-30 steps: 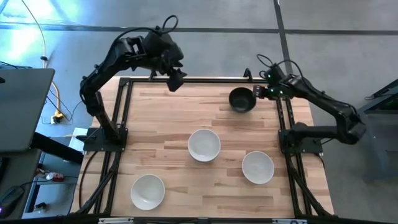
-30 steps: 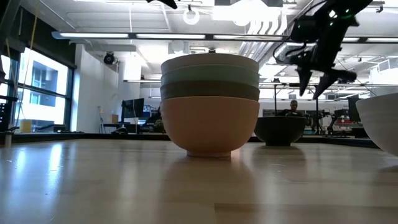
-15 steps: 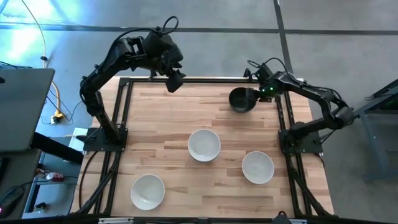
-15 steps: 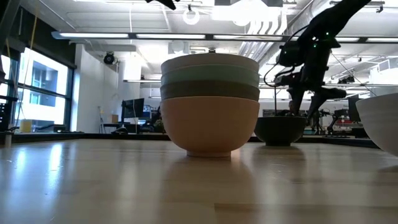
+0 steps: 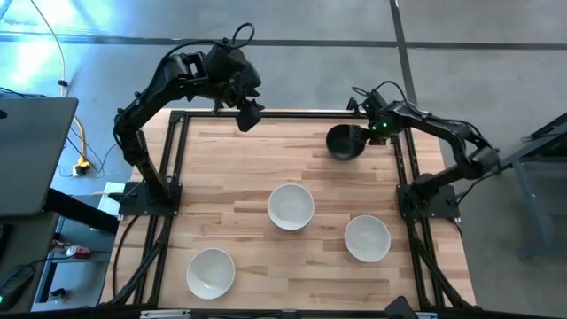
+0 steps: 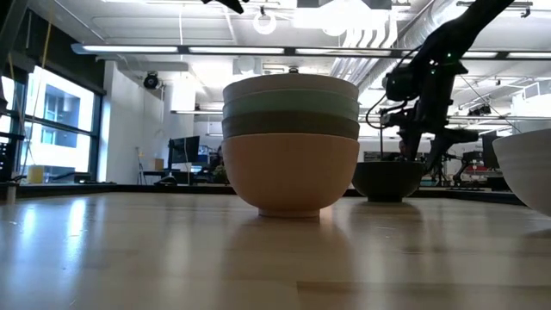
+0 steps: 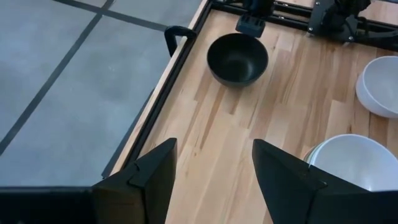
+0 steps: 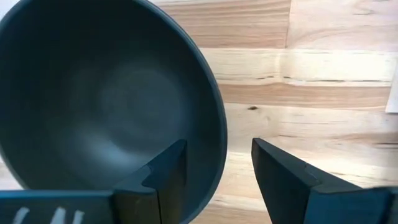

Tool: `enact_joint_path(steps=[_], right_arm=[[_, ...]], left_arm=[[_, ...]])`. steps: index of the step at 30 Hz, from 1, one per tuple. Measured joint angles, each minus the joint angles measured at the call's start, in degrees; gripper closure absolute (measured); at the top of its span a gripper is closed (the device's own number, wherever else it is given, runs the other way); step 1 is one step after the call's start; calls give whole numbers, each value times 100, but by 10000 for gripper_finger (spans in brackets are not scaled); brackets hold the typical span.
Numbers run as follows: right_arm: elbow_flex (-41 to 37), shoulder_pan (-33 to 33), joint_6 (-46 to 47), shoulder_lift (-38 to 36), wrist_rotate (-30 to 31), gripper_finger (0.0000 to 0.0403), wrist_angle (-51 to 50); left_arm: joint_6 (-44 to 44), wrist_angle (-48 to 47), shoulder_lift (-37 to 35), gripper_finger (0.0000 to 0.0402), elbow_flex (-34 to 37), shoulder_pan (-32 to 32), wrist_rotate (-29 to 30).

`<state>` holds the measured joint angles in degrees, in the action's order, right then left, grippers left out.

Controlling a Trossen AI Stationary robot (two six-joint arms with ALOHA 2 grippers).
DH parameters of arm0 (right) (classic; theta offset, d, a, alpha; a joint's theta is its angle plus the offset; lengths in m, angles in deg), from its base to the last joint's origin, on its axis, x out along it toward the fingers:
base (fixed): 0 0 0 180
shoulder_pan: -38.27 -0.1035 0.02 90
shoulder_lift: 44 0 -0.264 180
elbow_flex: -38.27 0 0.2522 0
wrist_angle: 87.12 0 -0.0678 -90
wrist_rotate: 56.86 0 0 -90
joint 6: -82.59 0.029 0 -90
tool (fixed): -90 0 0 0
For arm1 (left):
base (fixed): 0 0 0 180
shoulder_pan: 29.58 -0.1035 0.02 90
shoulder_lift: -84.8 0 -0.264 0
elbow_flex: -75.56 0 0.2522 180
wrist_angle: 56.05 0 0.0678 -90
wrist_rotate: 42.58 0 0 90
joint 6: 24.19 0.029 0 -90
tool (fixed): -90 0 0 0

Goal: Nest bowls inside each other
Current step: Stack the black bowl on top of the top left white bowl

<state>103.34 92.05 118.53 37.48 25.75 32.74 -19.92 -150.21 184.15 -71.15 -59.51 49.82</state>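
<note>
The black bowl point(image 5: 341, 143) point(image 6: 387, 181) point(image 7: 237, 59) stands on its base near the table's far right corner. My right gripper point(image 5: 364, 133) point(image 6: 422, 155) point(image 8: 219, 147) is open and points down over the bowl's right rim point(image 8: 217, 134). One finger stands inside the bowl and one outside, with a gap on each side. A stack point(image 6: 291, 142) of a peach, a grey-taupe, a mint and a white bowl stands mid-table point(image 5: 291, 206). Two single white bowls point(image 5: 367, 239) point(image 5: 210, 271) rest nearer. My left gripper point(image 5: 250, 116) point(image 7: 214, 149) is open and hovers over the far left.
A black metal frame point(image 5: 177, 168) runs along the table's left, far and right sides, close behind the black bowl. Bare wood point(image 5: 230, 168) lies between the stack and the left arm. A white bowl point(image 6: 527, 176) fills the low view's right edge.
My right gripper has come down at the black bowl. Its open fingers now straddle the bowl's right rim. The bowls have kept their places.
</note>
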Motion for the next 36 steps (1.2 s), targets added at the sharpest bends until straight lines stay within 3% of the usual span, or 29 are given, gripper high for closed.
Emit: enact_joint_path(steps=[10, 27, 36], right_arm=[[0, 24, -140, 275, 9, 239, 114], [0, 21, -390, 337, 20, 389, 399], [0, 21, -575, 337, 27, 401, 426]], left_arm=[[2, 0, 2, 202, 0, 0, -2], [48, 0, 2, 202, 0, 0, -4], [48, -115, 2, 202, 0, 0, -4]])
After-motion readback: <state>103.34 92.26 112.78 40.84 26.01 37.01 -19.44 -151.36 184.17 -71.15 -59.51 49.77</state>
